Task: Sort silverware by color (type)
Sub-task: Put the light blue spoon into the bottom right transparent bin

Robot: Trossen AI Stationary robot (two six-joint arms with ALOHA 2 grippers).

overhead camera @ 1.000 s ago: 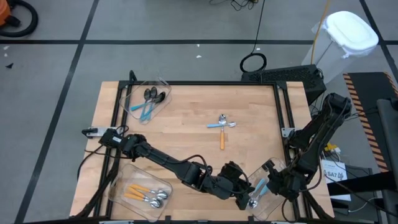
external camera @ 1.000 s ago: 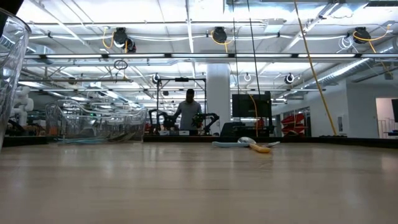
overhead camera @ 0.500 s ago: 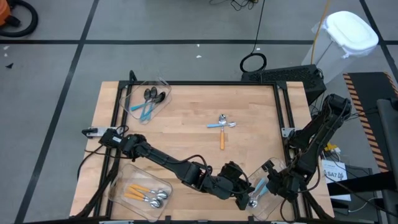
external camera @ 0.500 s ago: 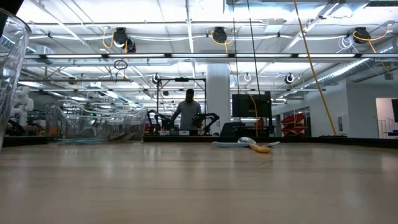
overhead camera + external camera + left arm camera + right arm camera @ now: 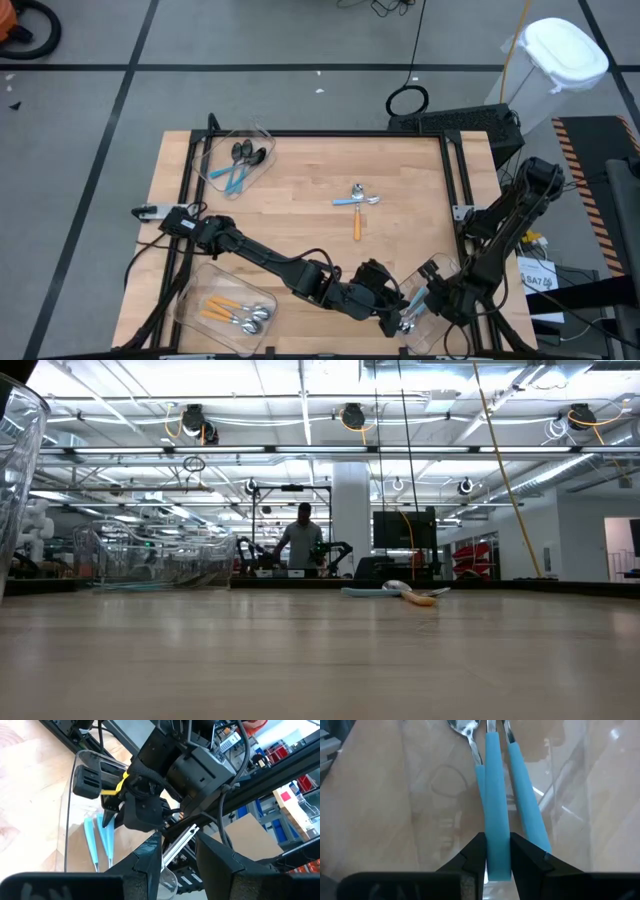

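A clear bin (image 5: 438, 264) stands at the table's near right corner with blue-handled silver spoons (image 5: 93, 841) lying in it. Over it my right gripper (image 5: 429, 300) is shut on one more blue-handled spoon (image 5: 492, 780), which lies between two others (image 5: 525, 800). My left gripper (image 5: 392, 320) reaches across the table's near side to the bin's left wall. Its fingers (image 5: 150, 865) stand apart and I see nothing held between them. Two loose spoons, one blue-handled (image 5: 355, 199) and one orange-handled (image 5: 358, 226), lie flat mid-table. My right gripper pinches the free end of the spoon's blue handle (image 5: 496, 822) between its two fingers. It comes steeply from above, with the fingers along the handle. The spoon runs away from them, bowl end toward the bin's floor; whether it rests there I cannot tell.
A clear bin (image 5: 240, 160) at the far left holds black-bowled, blue-handled spoons. Another bin (image 5: 232, 314) at the near left holds orange-handled silver spoons. A black frame rail (image 5: 455, 190) runs along the table's right edge. A person stands far off in the room (image 5: 303, 540).
My right gripper has sunk a little into the near-right bin with the blue-handled spoon still pinched. My left arm has kept still.
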